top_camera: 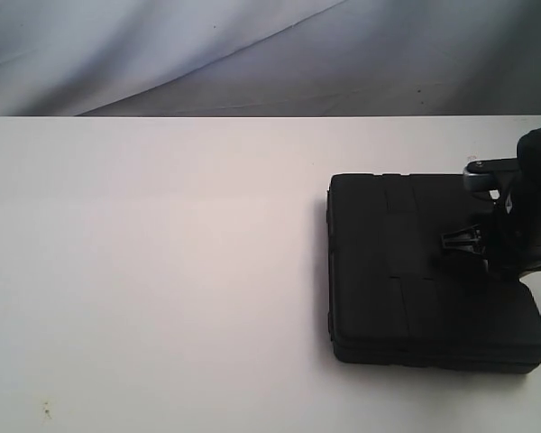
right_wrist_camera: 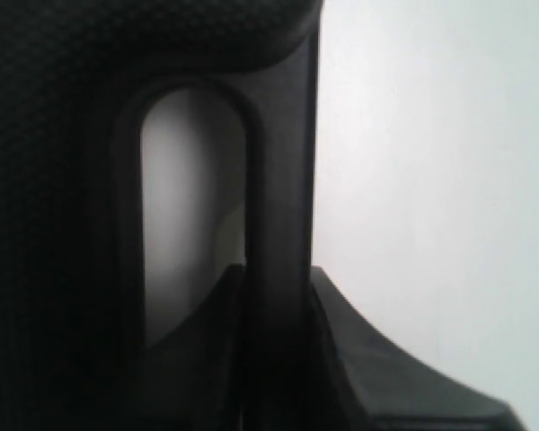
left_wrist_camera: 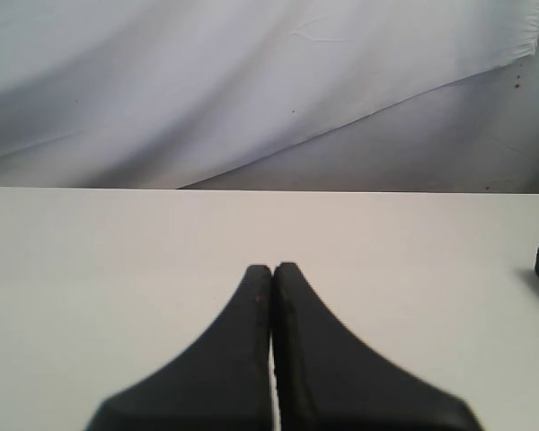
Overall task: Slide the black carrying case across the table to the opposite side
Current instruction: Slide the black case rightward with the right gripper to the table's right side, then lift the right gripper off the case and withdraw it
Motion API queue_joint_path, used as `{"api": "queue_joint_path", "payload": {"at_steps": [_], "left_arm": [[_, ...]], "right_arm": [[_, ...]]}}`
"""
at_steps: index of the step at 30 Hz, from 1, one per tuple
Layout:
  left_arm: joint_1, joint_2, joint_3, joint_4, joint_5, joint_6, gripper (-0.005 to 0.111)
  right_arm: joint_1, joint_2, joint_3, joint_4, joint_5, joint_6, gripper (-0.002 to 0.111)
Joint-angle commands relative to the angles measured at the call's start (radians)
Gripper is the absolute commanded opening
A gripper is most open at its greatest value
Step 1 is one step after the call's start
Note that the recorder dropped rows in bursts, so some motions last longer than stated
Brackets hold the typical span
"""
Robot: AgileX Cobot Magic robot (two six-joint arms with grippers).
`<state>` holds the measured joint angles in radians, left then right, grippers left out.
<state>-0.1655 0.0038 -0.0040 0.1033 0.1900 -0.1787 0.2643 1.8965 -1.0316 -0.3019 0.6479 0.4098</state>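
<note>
The right gripper (right_wrist_camera: 278, 287) clamps the case (top_camera: 424, 271) by its handle (right_wrist_camera: 278, 135) at its right end, so the table (top_camera: 162, 271) stretches leftward; the left gripper (left_wrist_camera: 272, 269) idles closed.

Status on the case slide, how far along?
Done: right tool closed around the black carrying case's handle. In hand: just that grip; the case lies on the table's right side in the exterior view. To do: the whole slide across. Left tool shut, empty, above the table.
</note>
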Motion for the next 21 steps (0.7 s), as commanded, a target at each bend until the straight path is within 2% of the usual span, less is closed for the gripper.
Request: {"api": "queue_joint_path", "payload": {"at_steps": [1,5,8,21], "left_arm": [[-0.007,-0.004,0.004,-0.004,-0.001,0.001,0.000],[-0.007,-0.004,0.004,-0.004,-0.001,0.001,0.000],[-0.007,-0.004,0.004,-0.004,-0.001,0.001,0.000],[-0.007,-0.004,0.004,-0.004,-0.001,0.001,0.000]], "right_arm": [[-0.005,-0.022,0.000,-0.004,-0.037,-0.013,0.006],[-0.005,-0.022,0.000,-0.004,-0.037,-0.013,0.019],[-0.005,-0.022,0.000,-0.004,-0.037,-0.013,0.024],[-0.005,-0.075,0.000,-0.057,-0.103,-0.006,0.027]]}}
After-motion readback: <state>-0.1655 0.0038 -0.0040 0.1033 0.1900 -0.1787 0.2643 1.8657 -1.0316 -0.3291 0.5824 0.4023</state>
